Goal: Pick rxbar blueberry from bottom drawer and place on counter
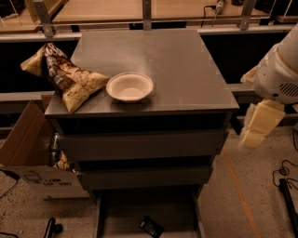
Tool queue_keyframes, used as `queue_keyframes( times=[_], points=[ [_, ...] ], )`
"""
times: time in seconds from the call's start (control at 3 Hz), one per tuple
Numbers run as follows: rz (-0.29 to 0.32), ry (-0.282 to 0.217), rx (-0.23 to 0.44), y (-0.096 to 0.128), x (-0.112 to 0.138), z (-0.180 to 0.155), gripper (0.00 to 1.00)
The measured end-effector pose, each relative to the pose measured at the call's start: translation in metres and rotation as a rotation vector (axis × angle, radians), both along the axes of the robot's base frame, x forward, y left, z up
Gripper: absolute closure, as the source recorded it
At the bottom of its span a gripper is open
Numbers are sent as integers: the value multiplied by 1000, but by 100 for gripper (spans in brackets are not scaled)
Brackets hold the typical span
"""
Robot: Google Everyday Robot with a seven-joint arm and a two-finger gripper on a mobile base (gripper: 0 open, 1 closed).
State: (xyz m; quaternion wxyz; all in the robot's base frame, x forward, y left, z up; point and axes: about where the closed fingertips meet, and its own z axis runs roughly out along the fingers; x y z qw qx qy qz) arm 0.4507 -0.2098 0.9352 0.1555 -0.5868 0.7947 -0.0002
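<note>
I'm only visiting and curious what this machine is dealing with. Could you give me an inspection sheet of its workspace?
Surface: the grey counter tops the cabinet, and its right half is bare.
Job's things: the rxbar blueberry lies flat in the open bottom drawer and is not yet on the counter.
Clutter: a chip bag overhangs the counter's left edge, with an empty white bowl upright beside it.
Grippers: the pincer hangs right of the cabinet, apart from it and well above the drawer.
Cables: a dark cable lies on the floor at right.
Surroundings: an open cardboard box stands left of the cabinet, and a wooden table is behind it.
</note>
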Motion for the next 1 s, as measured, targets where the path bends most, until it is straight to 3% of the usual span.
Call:
queue_keyframes(
  times=[0.33, 0.67, 1.0],
  points=[
    [-100, 38, 131, 17, -17, -82, 0],
    [-93, 25, 131, 21, -20, -78, 0],
    [-78, 26, 143, 42, -19, -115, 0]
  ],
)
